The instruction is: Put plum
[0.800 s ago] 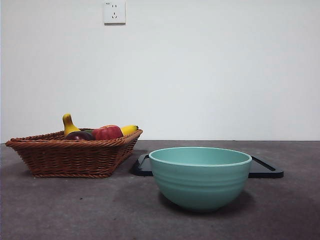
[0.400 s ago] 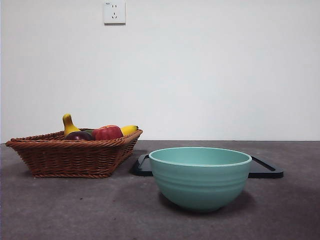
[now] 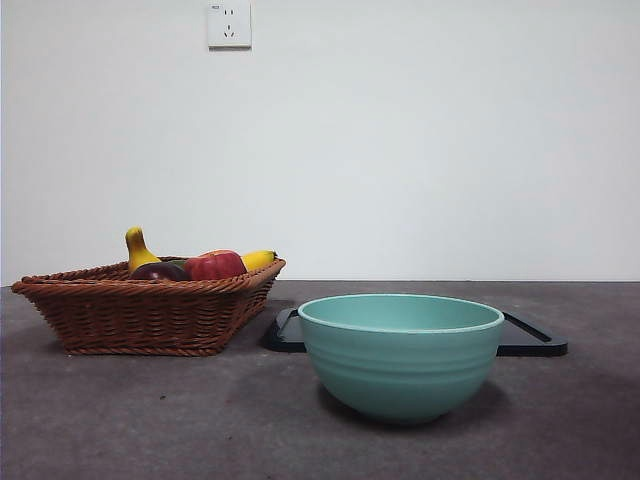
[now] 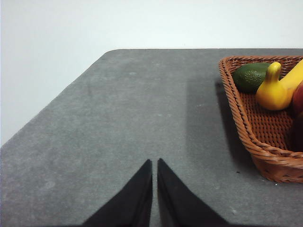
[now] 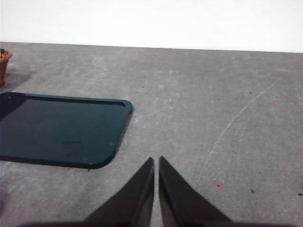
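Grey felt-like table [image 3: 150, 420] against a plain white wall with one socket [image 3: 229, 24]. Neither arm shows in the front view; both wait back from the work.

Wicker basket [image 3: 140, 315] stands apart from the teal bowl [image 3: 400, 355]; a dark tray [image 3: 530, 340] lies flat behind the bowl. Plum [image 3: 158, 271] sits in the basket, dark maroon, just beside the red apple [image 3: 215, 265], with the banana [image 3: 258, 259] behind and a yellow gourd-shaped fruit [image 3: 137, 248] upright at the back. An avocado [image 4: 251, 75] lies in the basket's far corner, seen in the left wrist view.

Left gripper [image 4: 155, 163]: jaws pressed together, holding nothing, over bare table beside the basket. Right gripper [image 5: 156, 161]: jaws likewise pressed together, empty, over bare table near the tray's corner.

Step in hand, as judged: reach for the plum, not yet begun. The left arm is the nearer one. Notes for doing it well:
- spread the jaws fully before descending;
- come down from above so the basket rim is cleared;
- straddle the plum across its widest part, one jaw in the narrow gap toward the apple;
- close gently, since the glossy skin probably slips;
- lift straight up before travelling.

Destination is not stated; bowl or tray both look plausible.
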Action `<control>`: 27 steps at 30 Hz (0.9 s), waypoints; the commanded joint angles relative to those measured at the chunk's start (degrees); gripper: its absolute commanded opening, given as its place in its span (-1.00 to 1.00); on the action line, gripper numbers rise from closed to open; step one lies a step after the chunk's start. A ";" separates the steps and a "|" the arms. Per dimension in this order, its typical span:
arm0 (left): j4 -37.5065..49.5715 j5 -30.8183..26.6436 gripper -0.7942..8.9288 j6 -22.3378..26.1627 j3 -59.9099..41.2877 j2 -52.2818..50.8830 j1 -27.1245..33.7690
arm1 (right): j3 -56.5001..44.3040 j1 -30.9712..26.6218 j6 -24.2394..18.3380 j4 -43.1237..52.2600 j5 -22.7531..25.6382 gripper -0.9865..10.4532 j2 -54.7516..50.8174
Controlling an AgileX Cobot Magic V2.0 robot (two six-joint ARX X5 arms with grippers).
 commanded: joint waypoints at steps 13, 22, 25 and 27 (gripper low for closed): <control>-0.35 -0.15 -0.81 -0.13 -1.18 -0.11 0.22 | -0.26 -0.13 0.74 0.39 0.17 -0.82 -0.15; -0.35 -0.17 -0.81 -0.11 -1.18 -0.11 0.22 | -0.26 -0.13 0.74 0.39 0.17 -0.82 -0.15; -0.35 -0.17 -0.81 -0.13 -1.18 -0.11 0.22 | -0.26 -0.13 0.74 0.39 0.17 -0.82 -0.15; -0.35 -0.15 -0.81 -0.11 -1.18 -0.11 0.22 | -0.26 -0.13 0.74 0.39 0.17 -0.82 -0.15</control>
